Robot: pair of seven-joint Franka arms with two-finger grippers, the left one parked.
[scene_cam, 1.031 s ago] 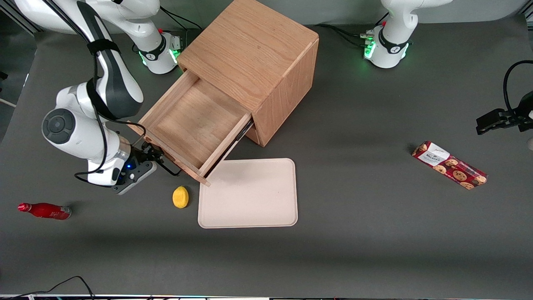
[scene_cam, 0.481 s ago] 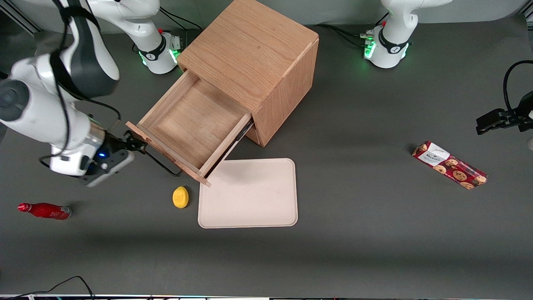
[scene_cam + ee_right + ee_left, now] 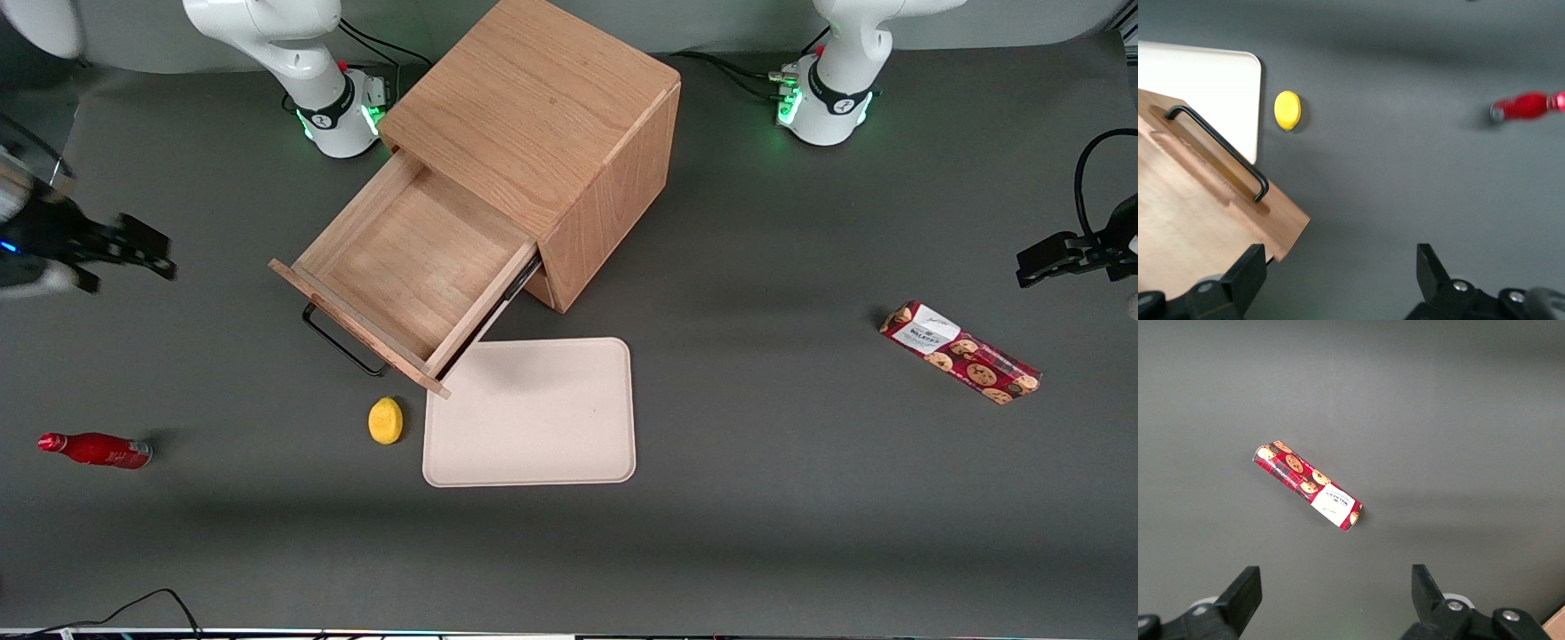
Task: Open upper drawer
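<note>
Seen from the front, with the oak cube cabinet [image 3: 551, 133] as landmark, going left to right. Far toward the working arm's end of the table: black two-finger gripper [image 3: 133, 253], fingers spread apart and holding nothing, now well apart from the cabinet. Half a second ago just beside the thin black bar handle [image 3: 342, 342]; one second ago right at that handle. Nearer to the front camera than the gripper: small red bottle [image 3: 93, 449], lying on its side, unmoved. Then the light-brown wooden upper drawer [image 3: 404, 267], pulled far out of the cabinet, inside bare, same position as in both earlier frames. Nearer to the camera than the drawer front: round yellow fruit-like object [image 3: 385, 420], and just beside it the flat beige rectangular tray [image 3: 533, 418], one corner under the drawer's corner. Both unchanged. Toward the parked arm's end, well apart from the cabinet: red cookie packet [image 3: 960, 352], also unchanged.

In the right wrist view: fingers [image 3: 1245, 277] wide apart above the grey table [image 3: 1405, 167], drawer corner [image 3: 1218, 193] and handle near them, not touched.
</note>
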